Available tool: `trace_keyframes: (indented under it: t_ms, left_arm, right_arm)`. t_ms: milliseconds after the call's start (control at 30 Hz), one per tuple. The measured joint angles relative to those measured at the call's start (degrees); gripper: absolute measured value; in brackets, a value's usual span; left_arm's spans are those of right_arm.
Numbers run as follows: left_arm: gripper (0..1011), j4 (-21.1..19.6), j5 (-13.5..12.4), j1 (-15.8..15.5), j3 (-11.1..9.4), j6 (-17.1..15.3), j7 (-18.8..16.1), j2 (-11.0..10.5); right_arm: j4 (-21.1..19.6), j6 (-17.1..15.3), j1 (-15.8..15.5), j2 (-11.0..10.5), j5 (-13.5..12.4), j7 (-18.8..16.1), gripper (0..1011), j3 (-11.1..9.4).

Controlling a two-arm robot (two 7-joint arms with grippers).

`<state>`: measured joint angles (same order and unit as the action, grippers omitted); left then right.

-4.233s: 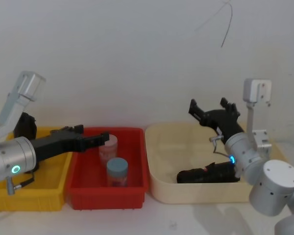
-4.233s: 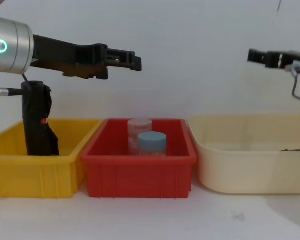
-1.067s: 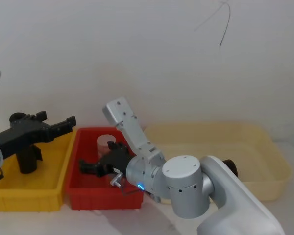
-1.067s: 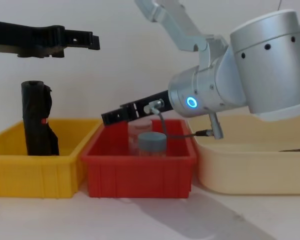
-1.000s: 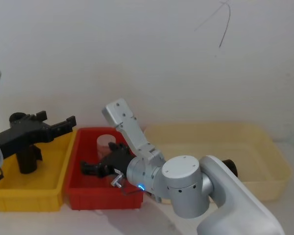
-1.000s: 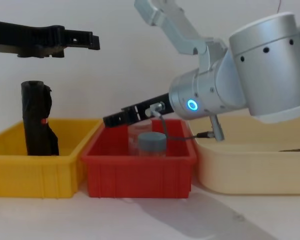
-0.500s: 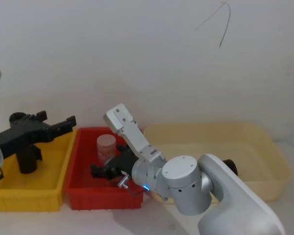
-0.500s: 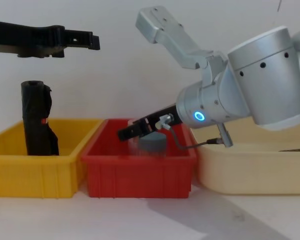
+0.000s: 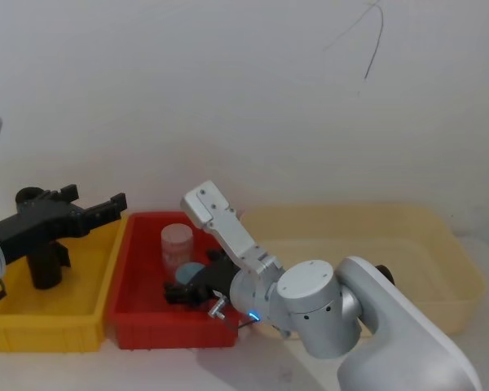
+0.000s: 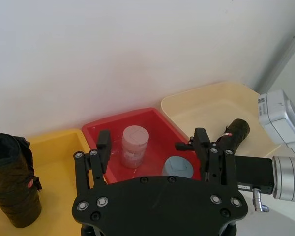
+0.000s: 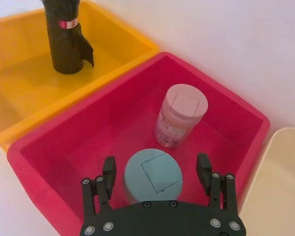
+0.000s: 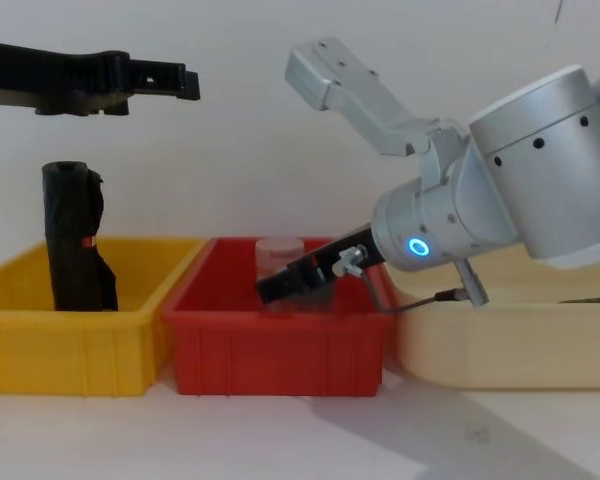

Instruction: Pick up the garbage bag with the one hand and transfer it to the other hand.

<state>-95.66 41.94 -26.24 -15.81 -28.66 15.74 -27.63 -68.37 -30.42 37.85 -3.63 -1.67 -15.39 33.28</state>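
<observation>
The garbage bag is a black crinkled roll standing upright in the yellow bin; it also shows in the head view and both wrist views. My left gripper hangs open well above it, holding nothing. My right gripper is open low inside the red bin, its fingers on either side of a blue-lidded jar. That gripper reaches in from the right.
A clear pink jar stands just behind the blue-lidded one in the red bin. A second black roll lies in the cream tub on the right. The right arm's big silver joint looms over the tub and the red bin's right side.
My right arm swung from the cream tub over to the red bin, then drew back rightward and dropped its gripper around the blue-lidded jar. The left gripper pulled back over the yellow bin and holds still.
</observation>
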Motion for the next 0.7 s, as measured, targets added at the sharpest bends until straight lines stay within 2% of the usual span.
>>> trace_keyframes:
  t_ms: [267,433,500,533,567,700]
  left_arm:
    - [1001,0.0,0.0,0.0,0.0,0.0,0.0,0.0]
    - [1001,0.0,0.0,0.0,0.0,0.0,0.0,0.0]
    - [1002,0.0,0.0,0.0,0.0,0.0,0.0,0.0]
    - [1002,0.0,0.0,0.0,0.0,0.0,0.0,0.0]
    - [1001,0.0,0.0,0.0,0.0,0.0,0.0,0.0]
    - [1001,0.0,0.0,0.0,0.0,0.0,0.0,0.0]
  right_arm:
    - [0.3,-1.2,-0.3,0.1,-0.3,-0.3,974,-1.2]
    - [0.4,-1.5,-0.7,0.6,-1.0,-0.3,865,-2.3]
    - [0.6,-1.8,-0.9,1.1,-1.6,-0.2,779,-3.3]
    - [0.6,-1.9,-1.0,1.2,-1.7,-0.2,779,-3.5]
    - [0.6,-2.1,-1.0,1.3,-1.9,-0.1,719,-3.7]
    - [0.7,-2.7,-1.3,2.1,-2.7,0.3,666,-5.0]
